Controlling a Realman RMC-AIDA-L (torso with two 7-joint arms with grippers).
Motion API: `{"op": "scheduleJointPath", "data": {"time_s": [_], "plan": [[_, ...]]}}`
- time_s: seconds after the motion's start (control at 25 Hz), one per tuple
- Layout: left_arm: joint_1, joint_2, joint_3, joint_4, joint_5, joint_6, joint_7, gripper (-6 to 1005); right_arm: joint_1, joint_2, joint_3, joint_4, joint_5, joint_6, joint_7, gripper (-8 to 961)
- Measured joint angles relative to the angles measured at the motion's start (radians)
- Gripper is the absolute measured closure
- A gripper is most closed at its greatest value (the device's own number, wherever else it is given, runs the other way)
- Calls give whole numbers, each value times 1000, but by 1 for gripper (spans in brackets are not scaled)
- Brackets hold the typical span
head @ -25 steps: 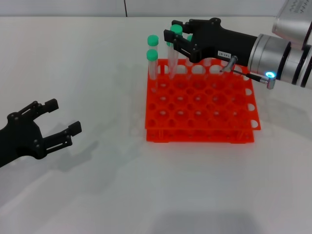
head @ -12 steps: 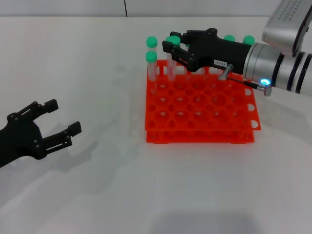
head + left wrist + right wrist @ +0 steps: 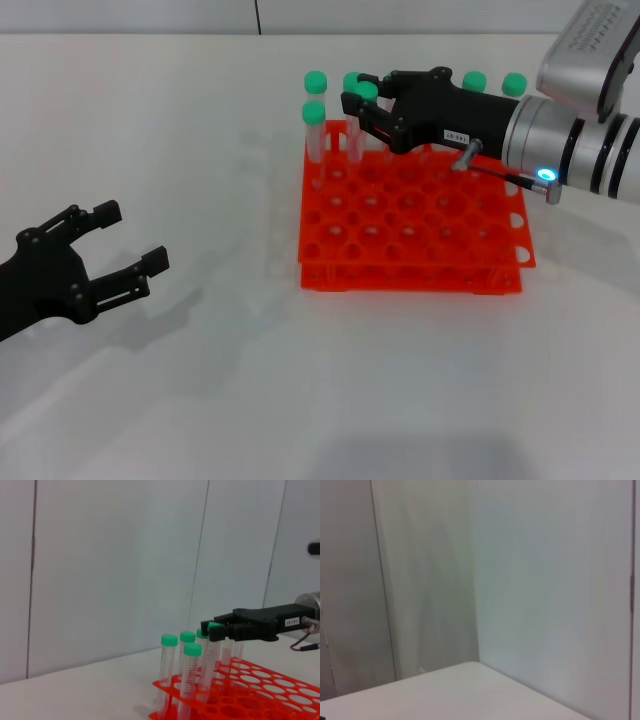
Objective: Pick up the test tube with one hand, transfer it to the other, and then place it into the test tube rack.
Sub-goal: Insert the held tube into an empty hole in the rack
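My right gripper, black with a white label sticker, is shut on a test tube just under its green cap. The tube stands upright with its lower end in a hole near the back left corner of the orange-red rack. The left wrist view shows the same grip on the tube over the rack. My left gripper is open and empty, low over the table at the left, well away from the rack. The right wrist view shows only wall and table.
Two capped tubes stand at the rack's back left corner beside the held one. More green caps show along the back row behind my right arm. The rack's front rows hold nothing. Bare white table lies in front and to the left.
My right gripper has come down with the tube, so its cap now sits lower and the tube reaches into the rack. The left arm has not moved.
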Motion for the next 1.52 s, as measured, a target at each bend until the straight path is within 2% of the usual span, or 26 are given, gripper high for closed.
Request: {"op": "scheduleJointPath", "data": {"time_s": [0.68, 1.52], "plan": [[-2, 2, 0, 2, 0, -3, 0, 120, 9, 0, -49, -7, -1, 55, 31, 627], [-3, 3, 0, 0, -2, -8, 0, 120, 16, 0, -49, -10, -6, 58, 29, 618]]}}
